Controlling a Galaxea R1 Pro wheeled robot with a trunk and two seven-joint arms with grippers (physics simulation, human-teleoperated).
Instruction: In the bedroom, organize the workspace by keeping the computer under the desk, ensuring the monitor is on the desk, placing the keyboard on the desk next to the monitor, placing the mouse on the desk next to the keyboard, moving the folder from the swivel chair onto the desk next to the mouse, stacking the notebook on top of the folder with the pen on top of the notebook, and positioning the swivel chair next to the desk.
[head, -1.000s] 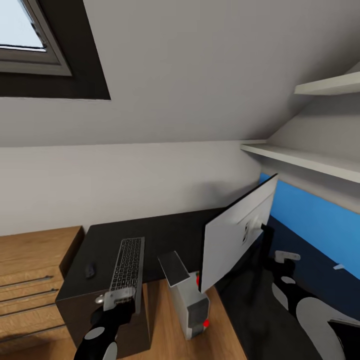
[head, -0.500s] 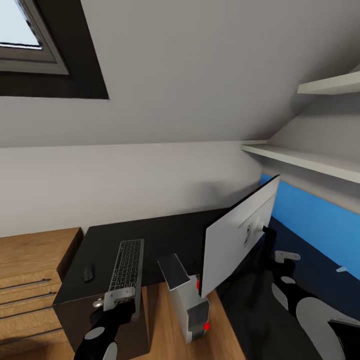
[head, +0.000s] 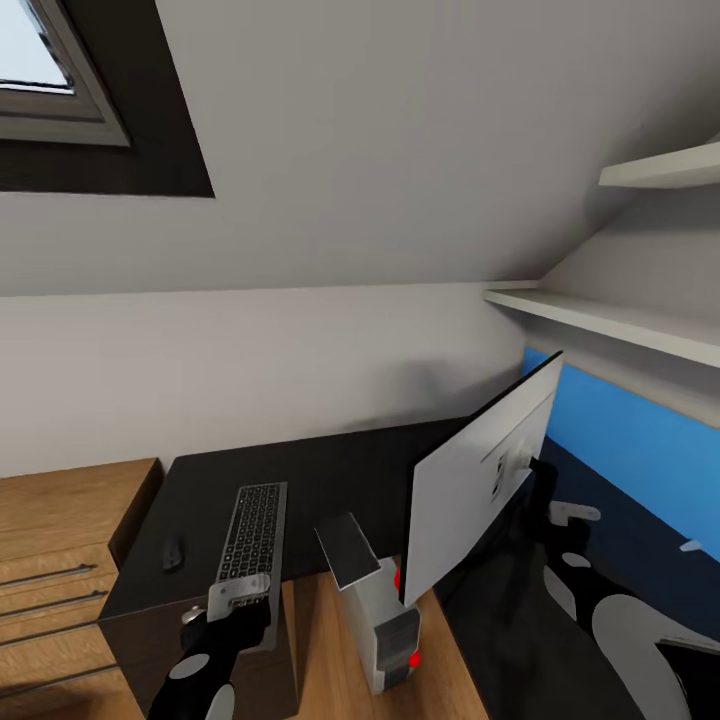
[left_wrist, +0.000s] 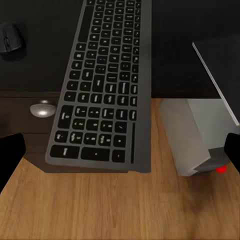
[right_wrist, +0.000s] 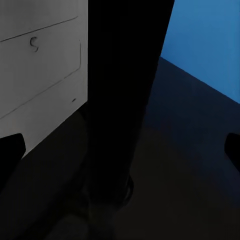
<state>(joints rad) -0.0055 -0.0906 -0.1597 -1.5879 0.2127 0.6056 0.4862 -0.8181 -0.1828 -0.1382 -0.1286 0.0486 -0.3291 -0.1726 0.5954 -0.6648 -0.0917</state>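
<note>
Nearest in the head view, the left pincer (head: 238, 610) sits at the near end of the keyboard (head: 252, 537); in the left wrist view its dark fingertips (left_wrist: 10, 155) stand wide apart at either side and the keyboard (left_wrist: 106, 85) lies between them, with no contact visible, so whether it grips cannot be told. The keyboard's long axis runs away from the robot, its near short end jutting past the front edge of the black surface (head: 330, 470) over the wood plank floor (head: 320, 640). Just beside it on the floor stands the grey-silver computer (head: 375, 600), tilted, a red dot low on its front. Left of the keyboard, apart from it, the small black mouse (head: 173, 550) lies on the surface, pointing the same way. Below the surface's front edge, a round silver drawer knob (left_wrist: 42, 108) shows. To the right, the monitor (head: 480, 470) stands on the surface with its white back toward the camera, its wide axis slanting up toward the blue back panel (head: 640, 440). The right pincer (head: 562, 538) is beside the monitor's black stand (right_wrist: 125, 100); its fingertips stand wide apart with the stand between them, untouched. Beyond are white shelves (head: 600, 320) and a dark-framed skylight (head: 60, 90).
</note>
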